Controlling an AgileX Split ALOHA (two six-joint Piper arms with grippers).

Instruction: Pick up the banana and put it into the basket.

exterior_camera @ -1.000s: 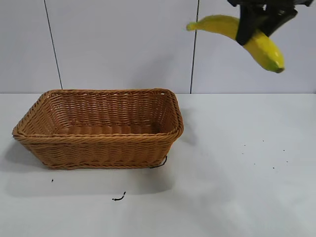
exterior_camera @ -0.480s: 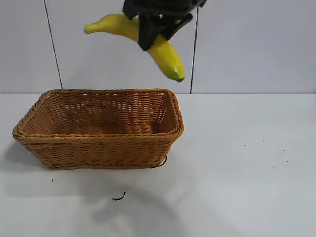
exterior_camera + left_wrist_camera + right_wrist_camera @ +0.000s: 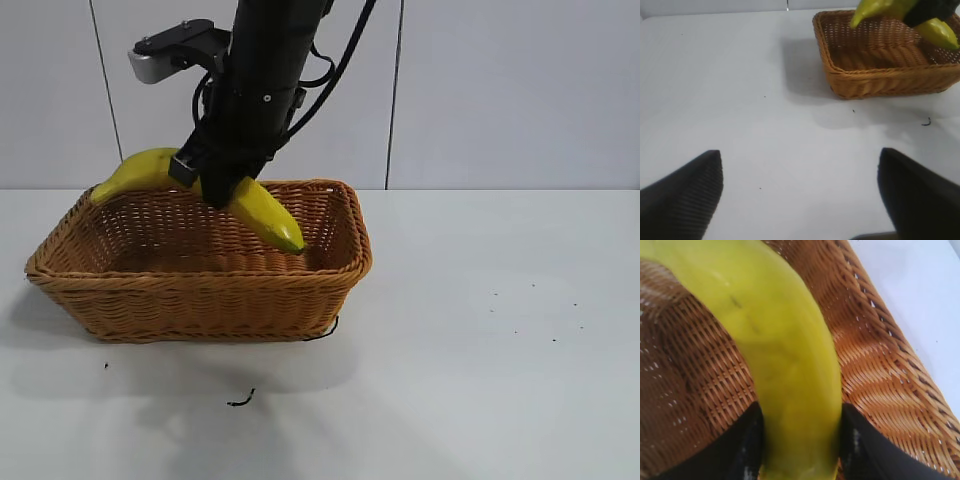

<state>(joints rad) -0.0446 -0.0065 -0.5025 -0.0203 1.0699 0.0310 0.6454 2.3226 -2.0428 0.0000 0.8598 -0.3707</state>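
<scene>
My right gripper (image 3: 213, 178) is shut on the yellow banana (image 3: 262, 211) and holds it over the tan wicker basket (image 3: 200, 300), its greenish tip dipping inside below the rim. In the right wrist view the banana (image 3: 785, 360) sits between my two black fingers (image 3: 740, 445) above the basket's woven wall (image 3: 875, 370). My left gripper (image 3: 800, 192) is open and empty above bare table, away from the basket (image 3: 880, 82). The left wrist view also shows the banana (image 3: 875, 7) in the right gripper above the basket.
The white table (image 3: 500, 350) spreads to the right of and in front of the basket. A small black scrap (image 3: 240, 401) lies in front of the basket. A grey panelled wall (image 3: 500, 90) stands behind.
My right arm has carried the banana leftward and down, from high at the right to just over the basket, with its tip now inside the rim.
</scene>
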